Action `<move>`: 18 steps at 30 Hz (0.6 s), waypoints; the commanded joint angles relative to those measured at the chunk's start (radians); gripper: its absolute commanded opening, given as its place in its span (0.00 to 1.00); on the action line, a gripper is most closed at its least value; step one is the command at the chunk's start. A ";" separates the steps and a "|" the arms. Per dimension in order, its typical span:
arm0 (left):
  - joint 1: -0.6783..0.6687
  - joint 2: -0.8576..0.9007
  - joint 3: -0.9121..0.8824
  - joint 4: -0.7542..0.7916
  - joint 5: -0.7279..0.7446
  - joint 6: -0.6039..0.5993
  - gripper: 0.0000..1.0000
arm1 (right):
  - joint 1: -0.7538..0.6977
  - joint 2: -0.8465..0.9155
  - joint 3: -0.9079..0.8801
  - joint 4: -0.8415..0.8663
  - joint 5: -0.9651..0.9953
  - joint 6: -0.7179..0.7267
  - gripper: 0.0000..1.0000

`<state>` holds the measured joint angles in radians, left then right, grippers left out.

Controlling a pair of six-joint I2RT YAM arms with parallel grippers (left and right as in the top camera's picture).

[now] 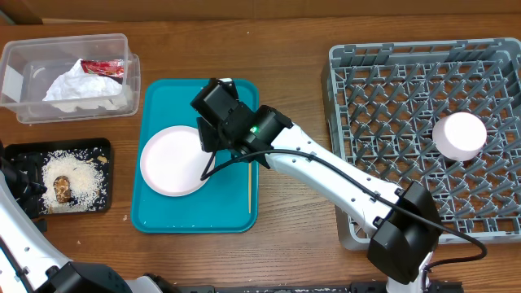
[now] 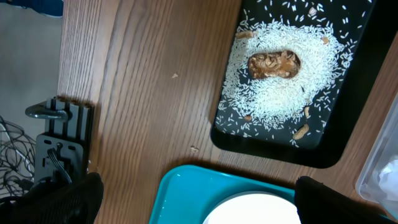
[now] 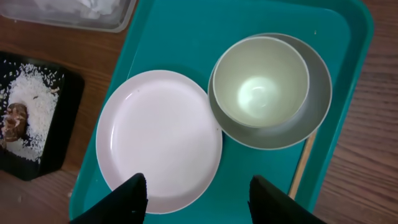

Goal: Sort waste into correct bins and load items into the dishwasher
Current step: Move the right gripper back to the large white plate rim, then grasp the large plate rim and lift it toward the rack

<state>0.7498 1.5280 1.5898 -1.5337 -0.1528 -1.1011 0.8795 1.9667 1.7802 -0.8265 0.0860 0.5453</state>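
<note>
While the right gripper [image 3: 199, 190] hangs with its black fingers [image 3: 134, 199] half open and nothing between them, it sits above the near rim of the large round pale white-pink plate [image 3: 158, 140], so the plate looks the likely pick. That plate lies flat on the teal rectangular plastic serving tray [image 3: 174, 37], mid-desk toward the near edge. A straight-down pinch would probably find nothing to bite. It seems better to bring one finger over the rim and work the other under the lip on the plate's free side.

On the opposite side the greyish round bowl with a pale green cup inside [image 3: 261, 81] stands just beside the plate, seemingly touching it. The thin wooden stick [image 3: 301, 163] lies beyond the bowl, so the lift should be clean enough to drag neither.

The large square grey plastic lattice dish rack [image 1: 346, 73] stands along the right edge, with one round white piece [image 1: 460, 134] among its pegs. The plate should go upright between free pegs.

The left gripper [image 2: 199, 202], open and likewise empty, hovers by the left edge near the black rectangular tray [image 2: 348, 106] of rice-like scraps [image 2: 273, 93].
</note>
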 commanded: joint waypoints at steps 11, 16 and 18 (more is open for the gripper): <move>0.003 0.002 -0.004 -0.002 -0.003 -0.018 1.00 | 0.093 0.147 0.006 -0.094 -0.087 0.342 0.51; 0.003 0.002 -0.004 -0.002 -0.003 -0.018 1.00 | 0.127 0.177 0.006 -0.076 -0.073 0.483 0.43; 0.003 0.002 -0.004 -0.002 -0.004 -0.018 1.00 | 0.138 0.183 0.006 -0.072 -0.053 0.552 0.42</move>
<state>0.7498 1.5280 1.5898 -1.5337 -0.1524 -1.1011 1.0042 2.1525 1.7782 -0.9096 0.0082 0.9394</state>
